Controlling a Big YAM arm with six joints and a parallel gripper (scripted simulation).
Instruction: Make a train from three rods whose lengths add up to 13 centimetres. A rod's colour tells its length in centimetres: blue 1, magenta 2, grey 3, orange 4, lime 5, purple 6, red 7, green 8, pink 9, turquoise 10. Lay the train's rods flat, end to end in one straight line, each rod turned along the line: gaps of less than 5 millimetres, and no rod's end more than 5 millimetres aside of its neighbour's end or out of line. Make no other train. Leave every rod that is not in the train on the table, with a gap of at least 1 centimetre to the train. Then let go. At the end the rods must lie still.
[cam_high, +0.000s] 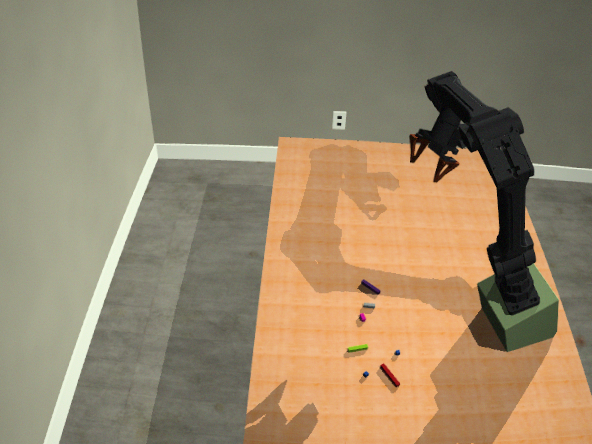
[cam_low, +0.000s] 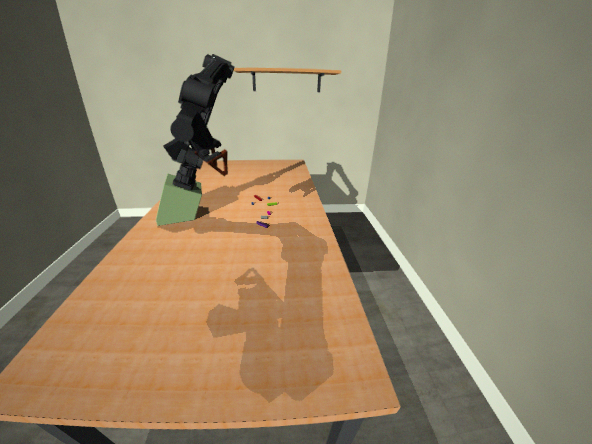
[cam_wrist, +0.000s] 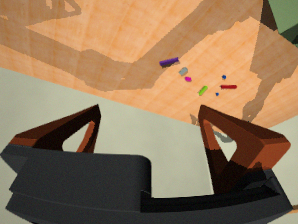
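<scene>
Several small rods lie apart on the wooden table: a purple rod (cam_high: 370, 286), a grey rod (cam_high: 369, 305), a magenta rod (cam_high: 362, 317), a lime rod (cam_high: 357, 348), a red rod (cam_high: 390, 375) and two blue rods (cam_high: 397, 352) (cam_high: 365, 373). None touches another. My gripper (cam_high: 433, 156) hangs high above the table, far from the rods, open and empty. In the wrist view the rods show small and distant: purple (cam_wrist: 169, 62), grey (cam_wrist: 182, 71), magenta (cam_wrist: 188, 79), lime (cam_wrist: 202, 90), red (cam_wrist: 229, 87), beyond my open fingers.
My arm stands on a green block base (cam_high: 520, 312) at the table's right side, close to the rods. The table's left edge runs well away from the rods. A wall shelf (cam_low: 287, 72) hangs behind the table.
</scene>
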